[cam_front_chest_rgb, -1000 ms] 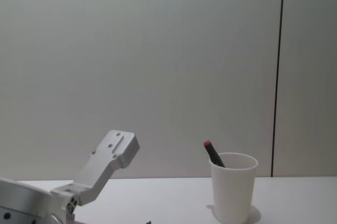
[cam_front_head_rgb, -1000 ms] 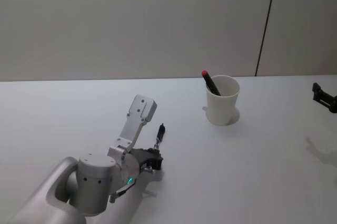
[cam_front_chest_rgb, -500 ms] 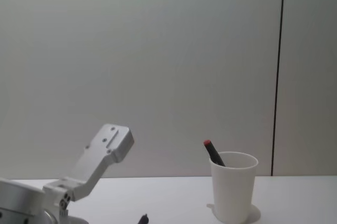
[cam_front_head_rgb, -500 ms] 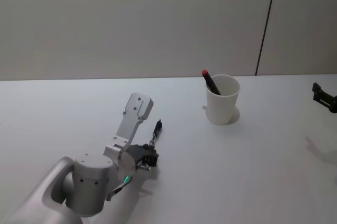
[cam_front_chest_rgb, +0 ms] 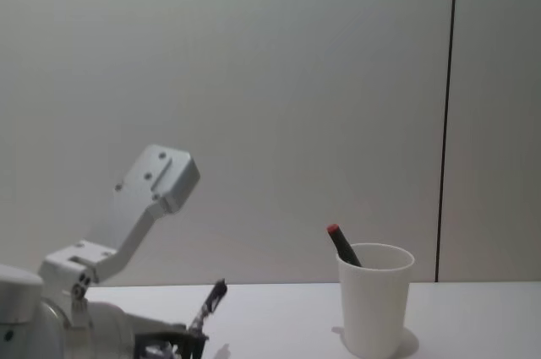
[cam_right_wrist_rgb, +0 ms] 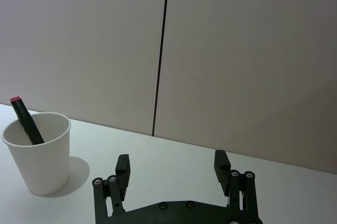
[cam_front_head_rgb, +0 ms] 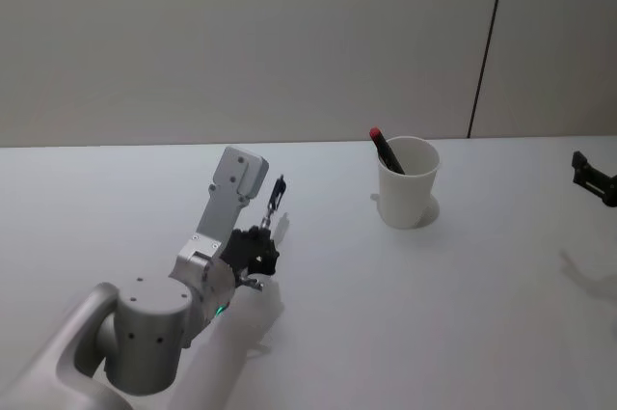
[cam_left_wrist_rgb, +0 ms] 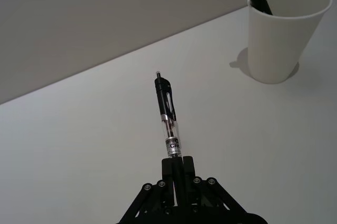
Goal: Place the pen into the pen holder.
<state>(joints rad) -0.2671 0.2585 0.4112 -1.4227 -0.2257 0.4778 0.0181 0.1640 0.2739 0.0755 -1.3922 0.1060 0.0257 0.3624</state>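
My left fingers (cam_front_head_rgb: pixel 258 246) clamp the pen (cam_left_wrist_rgb: pixel 167 113) by its lower end, holding it tilted above the counter (cam_front_head_rgb: pixel 434 285), well left of the white cup (cam_front_head_rgb: pixel 407 183). My right fingers (cam_front_head_rgb: pixel 590 176) hang wide apart, far right.

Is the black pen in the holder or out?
Out: the left gripper's jaws clamp the black pen, apart from the pen holder; the right gripper sits far right.

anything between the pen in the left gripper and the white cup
Nothing visible: bare table lies between the pen in the left gripper and the pen holder. A red-capped pen leans inside it, narrowing the opening. The right gripper is parked far right.
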